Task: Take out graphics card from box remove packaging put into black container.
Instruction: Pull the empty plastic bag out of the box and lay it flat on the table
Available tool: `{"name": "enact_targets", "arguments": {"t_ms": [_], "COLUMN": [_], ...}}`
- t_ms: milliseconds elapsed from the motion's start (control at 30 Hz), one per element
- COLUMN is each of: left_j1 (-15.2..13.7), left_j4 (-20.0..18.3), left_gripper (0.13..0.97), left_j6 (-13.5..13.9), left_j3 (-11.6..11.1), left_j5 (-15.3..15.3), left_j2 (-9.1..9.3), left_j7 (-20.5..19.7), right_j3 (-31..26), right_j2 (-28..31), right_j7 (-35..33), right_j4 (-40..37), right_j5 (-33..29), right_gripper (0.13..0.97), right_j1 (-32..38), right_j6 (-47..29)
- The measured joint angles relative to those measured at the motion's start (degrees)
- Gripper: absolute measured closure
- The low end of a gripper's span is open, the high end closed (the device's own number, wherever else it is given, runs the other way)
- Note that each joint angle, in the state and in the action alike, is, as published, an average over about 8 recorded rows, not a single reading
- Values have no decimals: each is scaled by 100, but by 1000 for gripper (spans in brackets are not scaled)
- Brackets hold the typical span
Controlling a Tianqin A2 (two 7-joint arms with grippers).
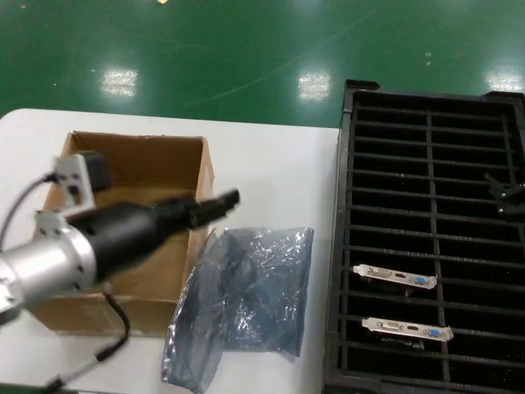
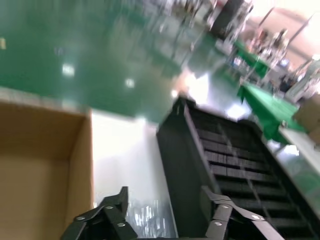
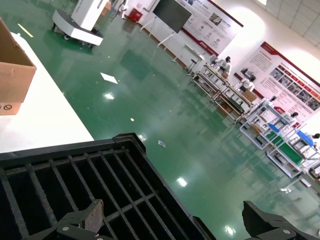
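The brown box (image 1: 138,149) stands open at the left of the white table. My left gripper (image 1: 220,202) hovers over the box's right wall, open and holding nothing (image 2: 165,206). Just beyond it the crinkly grey-blue packaging (image 1: 250,291) lies on the table between the box and the black container (image 1: 340,246); it also shows between the left fingers (image 2: 146,219). I cannot tell whether anything is inside it. Two graphics cards (image 1: 394,277) (image 1: 408,330) stand in near slots, silver brackets up. My right gripper (image 1: 504,194) hangs open over the container's far right side (image 3: 175,219).
The box's inner wall (image 2: 45,130) and the container's tall side wall (image 2: 175,165) flank the left gripper. The container's slatted corner (image 3: 65,152) sits under the right gripper. A cable hangs from the left arm (image 1: 115,316). Green floor lies beyond the table.
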Motion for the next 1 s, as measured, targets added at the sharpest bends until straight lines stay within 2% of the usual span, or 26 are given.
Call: {"name": "enact_targets", "arguments": {"t_ms": [200,233,400,500,533,633,800,1000], "left_j1": [67,101,336,479,516,588,673,831], "left_j4": [-399,-488,-991,-1220,-1265,-1301,-1215,-1087], "left_gripper": [550,550,423,347,347,296,211,167], "left_j6": [-547,-659,-1420,-1860,-1968,-2150,-2327,-2657], "left_j3": [-177,-204,-348,-433,-449,-452,-354,-206], "left_j5": [-520,-580,-643,-519,-488,-475,-702,-1052], "left_j2": [-397,-461,-684,-730,-736,-738,-731,-722], "left_j7": [691,840,1735,2200,2308,2489,2665,2997], "right_j3": [0,0,0,0,0,-1,-3,-8], "right_j2": [0,0,0,-2,-6,-31,-118,-262], "right_j7": [0,0,0,-1,-5,-32,-133,-299], "right_j4": [0,0,0,0,0,-2,-11,-25], "right_j5": [0,0,0,4,11,60,236,525], "right_gripper": [129,129,129,129,129,129,129,129], "right_j1": [0,0,0,-2,-8,-39,-147,-326], "right_j6": [0,0,0,3,9,48,187,416]}}
